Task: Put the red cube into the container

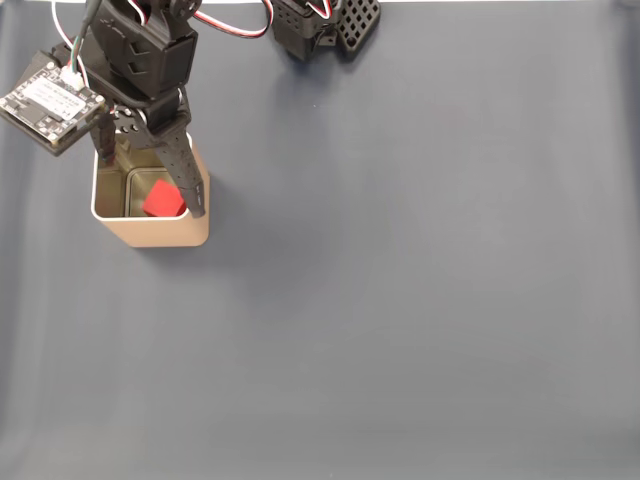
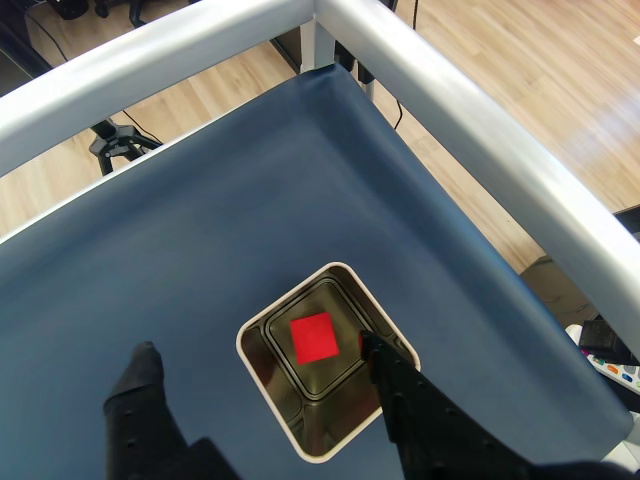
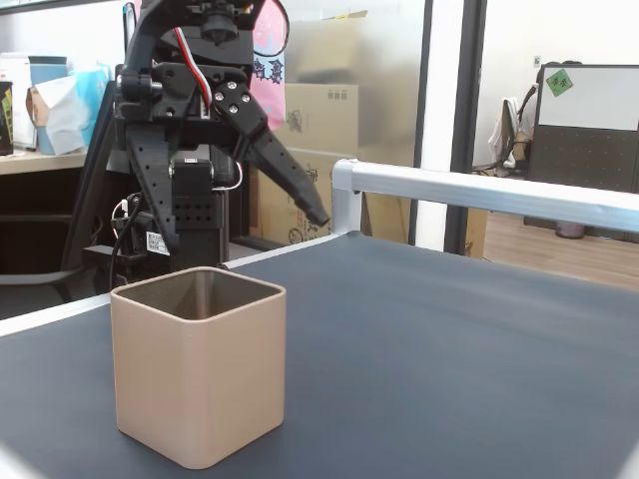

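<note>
Tan container (image 3: 199, 384) stands nearest in a fixed view; red cube (image 2: 314, 338) rests inside; gripper (image 2: 255, 365) hovers above, fingers apart, empty.

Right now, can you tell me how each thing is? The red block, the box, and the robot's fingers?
red cube: lying flat on the bottom inside the container, not held.
container: standing upright on the table, open at the top, the cube inside it.
gripper: fingers spread open and empty, above the container's mouth.
table: dark blue cover, the container resting on it.
</note>
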Robot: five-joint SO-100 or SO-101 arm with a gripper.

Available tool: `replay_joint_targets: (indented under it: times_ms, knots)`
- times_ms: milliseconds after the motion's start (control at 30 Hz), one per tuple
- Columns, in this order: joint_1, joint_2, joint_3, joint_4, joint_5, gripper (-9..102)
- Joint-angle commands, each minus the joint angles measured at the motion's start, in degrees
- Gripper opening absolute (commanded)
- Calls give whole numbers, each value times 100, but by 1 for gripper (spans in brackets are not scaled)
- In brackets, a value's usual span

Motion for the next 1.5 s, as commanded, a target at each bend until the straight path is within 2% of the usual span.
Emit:
replay_joint_targets:
  times_ms: [0,467,600,733,900,1233,1367,1467]
  knots:
    - [-105,264,26,-88,53,47]
    - [-79,510,343,-369,35,45]
    - [-158,659,457,-483,18,32]
    - [-431,844,483,-475,-88,13]
    - [-1169,1389,791,-466,-255,0]
    - [-3375,3261,2856,-1072,114,0]
    - [-3911,4280,4157,-1591,149,0]
    - [-4078,4957,4939,-1661,220,0]
